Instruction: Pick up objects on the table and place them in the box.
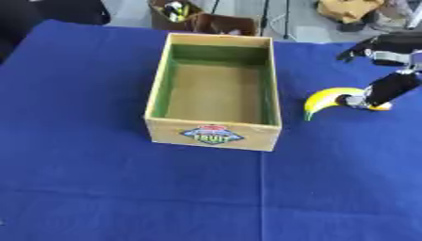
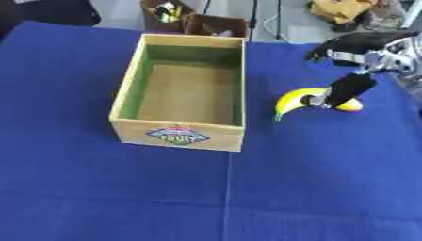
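The right robot hand (image 2: 350, 87) is holding its open fingers over the banana (image 2: 298, 100), which is lying on the desk (image 2: 99, 188) just beside the empty box (image 2: 185, 132), probably for lifting it in.

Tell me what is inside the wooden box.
The wooden box shows only its bare brown floor and green inner walls. The near wall hides a strip of floor. The banana lies outside, under the right hand.

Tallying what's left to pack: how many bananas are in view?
1: the banana lies on the blue cloth right of the wooden box, with the right hand open just above it. None visible inside.
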Robot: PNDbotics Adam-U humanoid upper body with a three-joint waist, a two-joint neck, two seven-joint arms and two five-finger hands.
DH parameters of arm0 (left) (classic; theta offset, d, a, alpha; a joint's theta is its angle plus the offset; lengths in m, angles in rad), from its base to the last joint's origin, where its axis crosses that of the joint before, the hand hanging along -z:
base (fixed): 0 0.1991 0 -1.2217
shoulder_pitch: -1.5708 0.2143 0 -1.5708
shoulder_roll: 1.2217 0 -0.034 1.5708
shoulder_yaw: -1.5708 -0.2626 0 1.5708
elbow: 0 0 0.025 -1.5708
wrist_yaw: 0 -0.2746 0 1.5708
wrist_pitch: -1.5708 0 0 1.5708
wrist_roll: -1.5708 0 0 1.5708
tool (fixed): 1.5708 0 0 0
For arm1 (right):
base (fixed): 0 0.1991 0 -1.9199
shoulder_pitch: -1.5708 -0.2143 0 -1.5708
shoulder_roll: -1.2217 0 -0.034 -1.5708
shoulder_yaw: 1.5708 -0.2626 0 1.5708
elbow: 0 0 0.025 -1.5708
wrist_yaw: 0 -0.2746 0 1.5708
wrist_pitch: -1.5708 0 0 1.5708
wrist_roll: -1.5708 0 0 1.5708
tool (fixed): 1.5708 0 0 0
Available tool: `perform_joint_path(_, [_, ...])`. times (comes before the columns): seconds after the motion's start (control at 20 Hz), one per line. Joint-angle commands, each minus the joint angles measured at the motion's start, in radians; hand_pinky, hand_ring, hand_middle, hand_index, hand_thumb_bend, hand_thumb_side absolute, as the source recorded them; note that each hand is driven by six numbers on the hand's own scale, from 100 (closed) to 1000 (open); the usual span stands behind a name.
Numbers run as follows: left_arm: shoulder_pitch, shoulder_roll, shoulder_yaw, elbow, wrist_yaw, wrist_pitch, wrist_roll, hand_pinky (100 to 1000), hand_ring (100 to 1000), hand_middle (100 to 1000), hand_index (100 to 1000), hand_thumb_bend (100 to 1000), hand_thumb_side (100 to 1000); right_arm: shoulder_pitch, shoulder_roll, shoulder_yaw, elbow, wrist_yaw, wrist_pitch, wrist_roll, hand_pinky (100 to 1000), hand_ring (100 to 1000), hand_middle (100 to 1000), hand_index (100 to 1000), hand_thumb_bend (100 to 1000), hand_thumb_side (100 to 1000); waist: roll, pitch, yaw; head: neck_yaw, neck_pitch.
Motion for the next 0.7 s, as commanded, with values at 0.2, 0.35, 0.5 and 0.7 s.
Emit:
perform_joint_path(0.2, [-0.014,0.007,-0.003,-0.017,0.004,-0.002,-0.005,588,595,699,840,321,886,-0.021,-0.015,-0.006,0.035,0.028,-0.017,-0.021,914,948,849,970,364,600,0.003,-0.014,0.002,-0.006,0.001])
perform_joint_path(0.35, [-0.015,0.006,-0.004,-0.017,0.004,-0.001,-0.008,588,595,699,839,321,887,-0.023,-0.011,-0.009,0.052,0.031,-0.022,-0.03,915,949,847,974,364,595,0.003,-0.012,0.003,-0.01,0.0])
perform_joint_path(0.5, [-0.016,0.006,-0.004,-0.017,0.004,-0.001,-0.009,588,595,699,839,322,886,-0.026,-0.007,-0.011,0.067,0.032,-0.027,-0.032,915,949,847,976,360,586,0.003,-0.011,0.004,-0.009,0.0])
perform_joint_path(0.7, [-0.017,0.006,-0.005,-0.017,0.004,-0.001,-0.012,589,594,700,839,322,886,-0.034,0.0,-0.016,0.093,0.038,-0.03,-0.036,914,948,845,979,341,564,0.002,-0.008,0.006,-0.009,-0.002])
